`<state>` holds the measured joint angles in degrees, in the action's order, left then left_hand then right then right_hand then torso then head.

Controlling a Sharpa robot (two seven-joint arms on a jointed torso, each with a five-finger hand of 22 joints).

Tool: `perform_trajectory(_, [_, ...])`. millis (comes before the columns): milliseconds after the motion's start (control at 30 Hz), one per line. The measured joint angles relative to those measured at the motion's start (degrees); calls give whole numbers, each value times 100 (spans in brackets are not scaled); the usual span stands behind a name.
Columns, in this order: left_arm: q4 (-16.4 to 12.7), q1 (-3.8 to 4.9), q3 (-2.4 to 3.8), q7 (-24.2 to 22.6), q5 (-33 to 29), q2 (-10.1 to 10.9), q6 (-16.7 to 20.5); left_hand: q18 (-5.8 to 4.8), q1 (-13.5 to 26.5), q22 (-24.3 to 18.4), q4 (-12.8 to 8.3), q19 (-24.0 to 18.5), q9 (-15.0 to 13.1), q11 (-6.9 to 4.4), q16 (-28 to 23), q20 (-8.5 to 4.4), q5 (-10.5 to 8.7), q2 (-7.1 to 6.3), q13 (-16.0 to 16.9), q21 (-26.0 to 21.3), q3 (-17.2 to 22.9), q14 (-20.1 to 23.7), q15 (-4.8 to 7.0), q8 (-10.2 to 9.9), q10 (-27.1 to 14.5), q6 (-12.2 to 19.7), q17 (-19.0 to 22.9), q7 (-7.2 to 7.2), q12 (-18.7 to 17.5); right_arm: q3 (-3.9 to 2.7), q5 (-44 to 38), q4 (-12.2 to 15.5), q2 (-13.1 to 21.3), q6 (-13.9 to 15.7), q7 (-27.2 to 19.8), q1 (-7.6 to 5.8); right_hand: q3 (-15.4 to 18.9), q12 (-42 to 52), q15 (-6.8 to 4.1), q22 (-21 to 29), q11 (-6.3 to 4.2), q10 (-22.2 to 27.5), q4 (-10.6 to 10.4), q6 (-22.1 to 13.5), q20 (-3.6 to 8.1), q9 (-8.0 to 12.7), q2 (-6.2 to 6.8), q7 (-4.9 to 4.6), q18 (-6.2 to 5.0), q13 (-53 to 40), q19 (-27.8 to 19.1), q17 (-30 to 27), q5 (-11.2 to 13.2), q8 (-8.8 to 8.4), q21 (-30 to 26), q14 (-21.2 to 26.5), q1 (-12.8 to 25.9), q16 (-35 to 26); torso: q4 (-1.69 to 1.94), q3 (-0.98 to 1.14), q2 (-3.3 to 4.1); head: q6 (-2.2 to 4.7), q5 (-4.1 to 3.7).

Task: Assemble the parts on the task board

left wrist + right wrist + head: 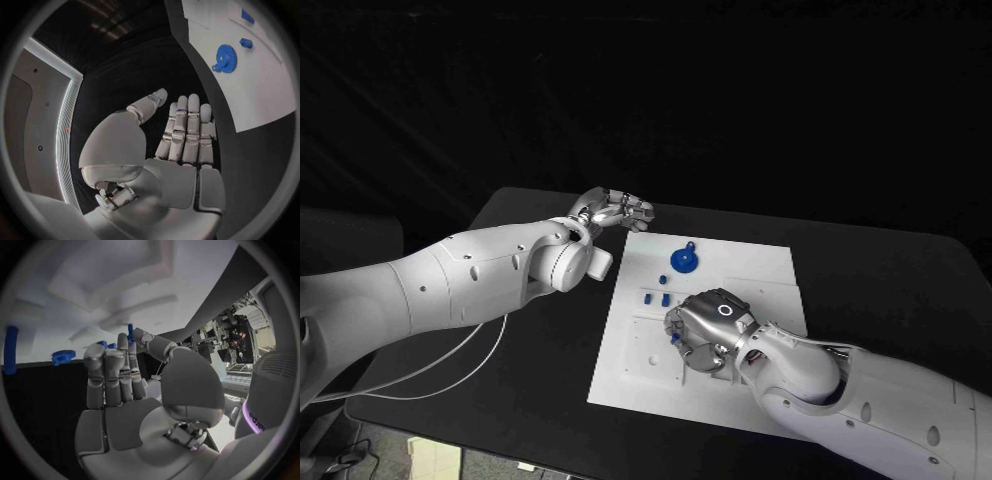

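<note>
Task board (733, 262) lies mid-frame, blue gear (684, 260) near its top edge; my right hand (711, 330) pinches a blue part (130, 333) over it, my left hand (617, 211) hovers open, upper left

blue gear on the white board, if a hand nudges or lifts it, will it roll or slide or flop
The blue gear looks like rigid moulded plastic, so probably stiff and light. It lies flat on the task board, so a nudge would likely slide it, not roll it. Its teeth should give fingers some purchase.
</note>
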<state>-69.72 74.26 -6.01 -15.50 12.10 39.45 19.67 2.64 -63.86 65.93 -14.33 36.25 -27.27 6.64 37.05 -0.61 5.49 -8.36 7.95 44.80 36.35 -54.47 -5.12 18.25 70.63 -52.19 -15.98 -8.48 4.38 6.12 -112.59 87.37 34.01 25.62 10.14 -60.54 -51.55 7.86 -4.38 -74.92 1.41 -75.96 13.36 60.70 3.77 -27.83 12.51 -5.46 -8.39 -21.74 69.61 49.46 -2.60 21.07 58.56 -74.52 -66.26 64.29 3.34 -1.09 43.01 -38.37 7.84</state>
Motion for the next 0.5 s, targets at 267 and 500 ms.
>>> perform_trajectory(267, [0, 0, 0, 0, -1, 2, 0, -1, 0, 0, 0, 0, 0, 0, 0, 0, 0, 0, 0, 0, 0, 0, 0, 0, 0, 0, -5, 0, 0, -2, -32, -7, 0, -40, 5, -2, 0, -12, 5, 0, 0, 0, 0, 0, 12, -2, 2, 0, 0, 1, 12, 0, 0, -1, 0, -5, 2, 0, -3, 0, -1, -16, 8])
perform_trajectory(500, [5, 0, 0, 0, -2, 2, -1, -1, 0, 1, 0, 0, 0, 0, 0, 0, 0, 0, 0, 0, 0, 0, 0, 0, 0, 0, -10, 0, 0, -2, -41, 4, 7, -91, 5, -2, 0, -15, -11, 1, 0, 1, 0, -1, 3, 1, 2, 0, 1, 2, 19, 0, 2, -1, 0, 12, 2, 0, -5, 3, -3, -29, 12])
